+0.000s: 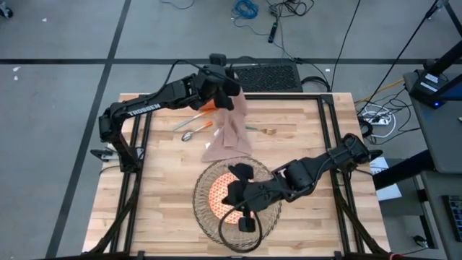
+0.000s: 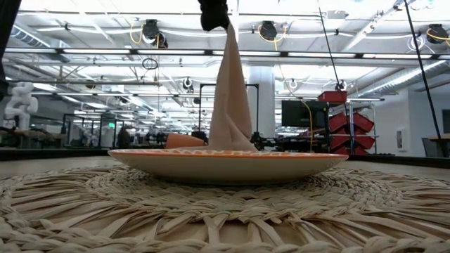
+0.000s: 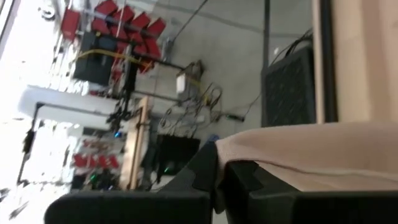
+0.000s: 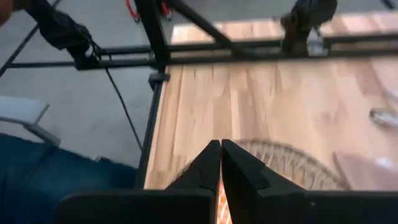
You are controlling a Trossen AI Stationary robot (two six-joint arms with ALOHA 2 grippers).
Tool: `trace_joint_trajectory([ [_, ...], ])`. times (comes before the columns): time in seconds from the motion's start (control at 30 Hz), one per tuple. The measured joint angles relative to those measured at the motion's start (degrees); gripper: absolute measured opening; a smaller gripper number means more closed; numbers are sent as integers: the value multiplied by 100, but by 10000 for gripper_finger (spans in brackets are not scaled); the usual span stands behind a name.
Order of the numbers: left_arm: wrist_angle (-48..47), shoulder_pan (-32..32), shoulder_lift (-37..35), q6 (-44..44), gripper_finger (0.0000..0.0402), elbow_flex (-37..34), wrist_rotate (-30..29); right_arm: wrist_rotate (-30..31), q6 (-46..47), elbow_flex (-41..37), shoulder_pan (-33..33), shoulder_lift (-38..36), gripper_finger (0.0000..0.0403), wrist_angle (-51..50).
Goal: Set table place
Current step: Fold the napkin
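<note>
My left gripper (image 1: 229, 97) is raised over the table's far middle and shut on the beige napkin (image 1: 231, 133), which hangs below it in the low view (image 2: 230, 98). The orange-patterned plate (image 1: 219, 193) lies on the round woven placemat (image 1: 206, 217). My right gripper (image 1: 232, 189) hovers over the plate with its fingers shut (image 4: 221, 155) and empty. A spoon (image 1: 191, 134) and a green-handled fork (image 1: 263, 131) lie flat on the wood on either side of the napkin. An orange cup (image 2: 184, 140) shows behind the plate (image 2: 225, 163). My left gripper pinches the napkin's top end (image 2: 226, 31) between its two fingers, which point mostly sideways. The cloth also shows bunched at the fingers in the left wrist view (image 3: 273, 149). The napkin hangs down in a cone, and its lower end (image 1: 224, 150) rests on the table.
The table's black frame rails (image 1: 328, 137) run along its left and right sides. My right arm's black camera with a looped cable (image 1: 247, 222) is held over the placemat's near part. Bare wood shows at the near left (image 1: 144, 209) and near right (image 1: 325, 217).
</note>
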Motion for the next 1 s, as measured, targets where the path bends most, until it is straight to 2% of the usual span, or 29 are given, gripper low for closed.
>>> trace_joint_trajectory([
  [0.33,736,42,250,-102,0,11,512,0,710,0,305,-2,0,-267],
  [0.47,694,28,591,-188,0,11,936,23,798,0,439,-2,0,-271],
  [0.57,740,-4,946,-137,4,5,952,153,802,0,531,-2,0,-278],
  [0.67,870,-12,1246,-8,25,22,857,163,854,0,550,-2,0,-278],
  [0.8,1015,-86,1531,7,74,326,818,166,912,0,532,-2,6,-280],
  [1.0,1218,-413,1585,-204,133,952,1204,148,914,0,538,-2,47,-350],
])
